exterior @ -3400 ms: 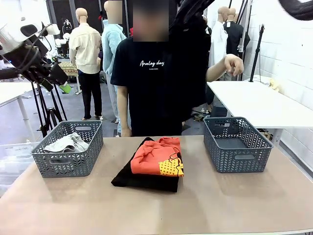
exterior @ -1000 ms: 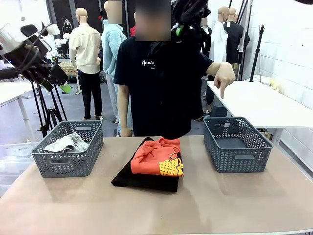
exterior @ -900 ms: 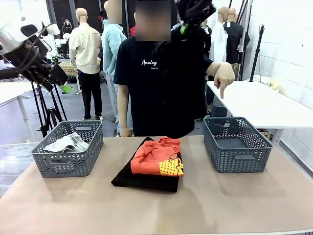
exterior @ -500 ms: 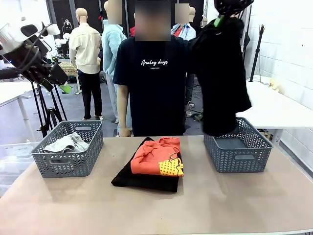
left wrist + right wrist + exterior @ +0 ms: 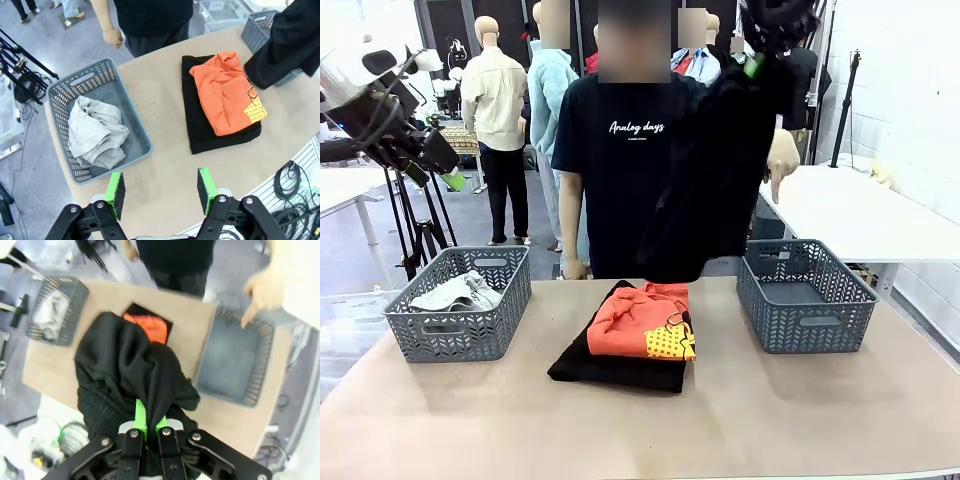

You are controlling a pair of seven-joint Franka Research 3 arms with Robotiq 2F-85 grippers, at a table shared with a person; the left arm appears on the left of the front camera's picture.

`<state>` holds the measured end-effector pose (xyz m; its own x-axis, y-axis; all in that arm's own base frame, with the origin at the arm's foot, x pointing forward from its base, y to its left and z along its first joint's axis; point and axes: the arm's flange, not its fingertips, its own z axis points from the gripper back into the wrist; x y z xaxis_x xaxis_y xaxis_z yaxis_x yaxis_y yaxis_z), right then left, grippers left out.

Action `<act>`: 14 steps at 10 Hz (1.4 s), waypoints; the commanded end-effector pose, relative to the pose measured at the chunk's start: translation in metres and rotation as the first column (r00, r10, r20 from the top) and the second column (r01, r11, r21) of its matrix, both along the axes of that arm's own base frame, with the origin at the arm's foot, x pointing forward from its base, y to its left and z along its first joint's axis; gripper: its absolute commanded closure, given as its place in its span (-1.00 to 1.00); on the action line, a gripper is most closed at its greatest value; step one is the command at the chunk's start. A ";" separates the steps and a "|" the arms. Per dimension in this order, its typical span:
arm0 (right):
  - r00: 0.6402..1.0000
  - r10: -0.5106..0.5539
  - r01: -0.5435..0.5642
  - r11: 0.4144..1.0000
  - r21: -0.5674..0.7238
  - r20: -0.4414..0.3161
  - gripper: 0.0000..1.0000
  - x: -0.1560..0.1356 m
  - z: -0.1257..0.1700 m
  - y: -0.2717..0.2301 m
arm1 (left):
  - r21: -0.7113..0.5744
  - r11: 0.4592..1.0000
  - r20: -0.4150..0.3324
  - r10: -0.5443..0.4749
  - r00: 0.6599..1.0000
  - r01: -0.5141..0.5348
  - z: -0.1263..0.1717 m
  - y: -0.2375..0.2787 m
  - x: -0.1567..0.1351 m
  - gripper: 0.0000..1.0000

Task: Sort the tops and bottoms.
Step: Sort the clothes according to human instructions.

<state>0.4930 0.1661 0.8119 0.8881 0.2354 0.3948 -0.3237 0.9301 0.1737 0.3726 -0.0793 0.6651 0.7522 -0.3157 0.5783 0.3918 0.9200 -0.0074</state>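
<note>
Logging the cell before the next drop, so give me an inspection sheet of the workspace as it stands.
surface: tan table, no spills seen.
job's things: grey-white top in left basket; orange top on folded black bottom, centre; hanging black bottom in right claw.
clutter: nothing seen.
claws: left claw open, raised; right claw shut.
cables: black loops on floor.
surroundings: person's hand points down toward right basket.

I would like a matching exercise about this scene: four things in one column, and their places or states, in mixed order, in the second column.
1. grey-white top
2. orange top
3. hanging black garment
4. person's hand

A. points down toward the right basket
B. in the left basket
C. held by the shut right gripper
D. on the folded black garment

Pairs: 1-B, 2-D, 3-C, 4-A
</note>
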 end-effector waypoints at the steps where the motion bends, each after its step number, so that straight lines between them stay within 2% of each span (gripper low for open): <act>1: 0.992 -0.021 0.028 0.998 0.049 -0.126 1.00 0.051 -0.018 -0.050 | -0.003 1.000 0.003 0.009 1.000 -0.009 0.000 0.000 -0.001 -0.52; 3: 0.984 -0.047 0.062 0.994 0.085 -0.173 1.00 0.068 -0.035 -0.081 | -0.003 1.000 0.003 0.009 1.000 -0.009 0.000 0.000 -0.001 -0.52; 5: 0.981 -0.077 0.099 0.988 0.120 -0.178 1.00 0.079 -0.040 -0.098 | -0.003 1.000 0.003 0.009 1.000 -0.009 0.000 0.000 -0.001 -0.52; 6: 0.967 -0.186 0.205 0.974 0.097 -0.174 1.00 0.085 -0.044 -0.100 | -0.003 1.000 0.003 0.009 1.000 -0.009 0.000 0.000 -0.001 -0.52; 7: 0.980 -0.085 0.100 0.992 0.080 -0.178 1.00 0.076 -0.063 -0.103 | -0.003 1.000 0.003 0.009 1.000 -0.009 0.000 0.000 -0.001 -0.52; 12: 0.978 -0.102 0.119 0.990 0.082 -0.184 1.00 0.078 -0.064 -0.103 | -0.003 1.000 0.003 0.009 1.000 -0.009 0.000 0.000 -0.001 -0.52; 13: 0.971 -0.114 0.127 0.991 0.049 -0.210 1.00 0.093 -0.052 -0.107 | -0.003 1.000 0.003 0.009 1.000 -0.009 0.000 0.000 -0.001 -0.52; 14: 0.967 -0.076 0.086 0.996 0.033 -0.242 1.00 0.106 -0.045 -0.112 | -0.003 1.000 0.003 0.009 1.000 -0.009 0.000 0.000 -0.001 -0.52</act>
<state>0.5766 0.0602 0.7452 0.9711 0.1106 0.2115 -0.1720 0.9387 0.2988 0.3726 -0.0793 0.6651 0.7522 -0.3158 0.5783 0.3919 0.9200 -0.0074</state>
